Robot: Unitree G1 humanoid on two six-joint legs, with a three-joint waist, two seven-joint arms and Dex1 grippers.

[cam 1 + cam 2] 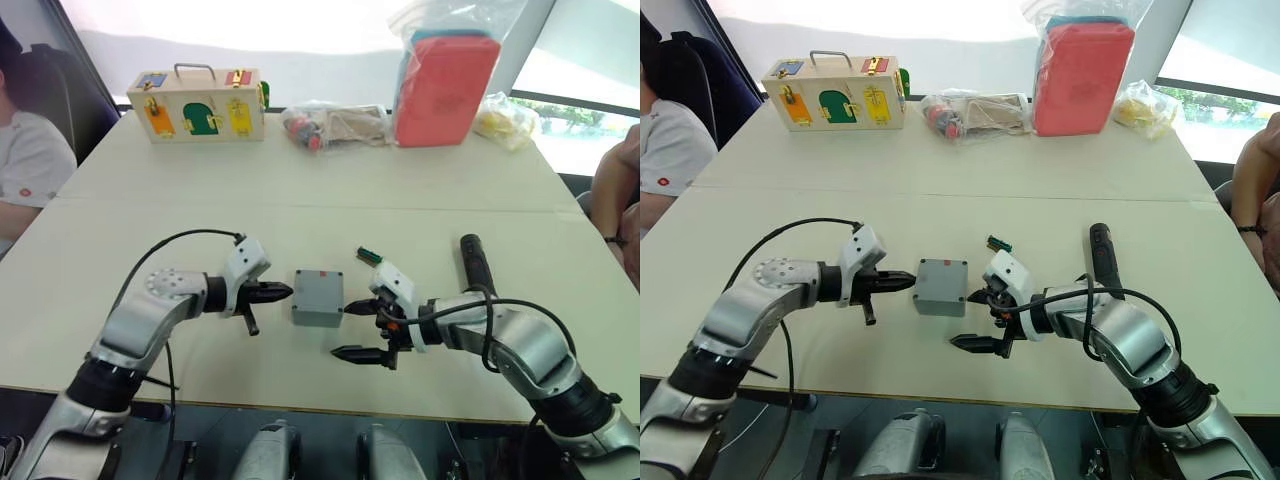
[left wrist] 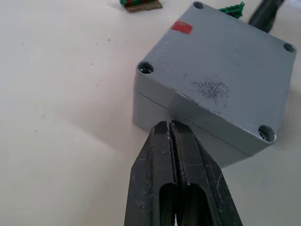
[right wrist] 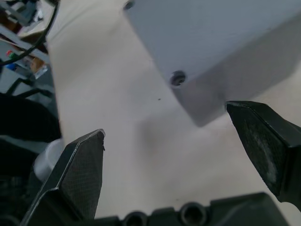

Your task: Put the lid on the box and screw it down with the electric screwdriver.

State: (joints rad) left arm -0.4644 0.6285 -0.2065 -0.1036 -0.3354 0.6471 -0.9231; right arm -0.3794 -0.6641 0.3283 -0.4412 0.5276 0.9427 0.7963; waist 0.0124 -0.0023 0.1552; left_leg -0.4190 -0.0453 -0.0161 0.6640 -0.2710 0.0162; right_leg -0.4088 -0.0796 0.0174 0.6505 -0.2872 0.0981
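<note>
left gripper (image 1: 280,293) clenched empty just beside lidded box (image 1: 318,298); right gripper (image 1: 358,330) released, spread wide at box's opposite side.

A pale beige worktop (image 1: 200,200) is seen, crossed by a seam. Near its front edge the grey box (image 1: 318,297) with the lid (image 2: 225,75) on it is set, a small green connector piece (image 1: 369,256) just behind and the black electric screwdriver (image 1: 473,259) off to the right. Along the far edge are ranged a wooden latch box (image 1: 197,104), a bagged bundle (image 1: 335,124), a red bagged case (image 1: 445,88) and a yellow bagged item (image 1: 506,120).
</note>
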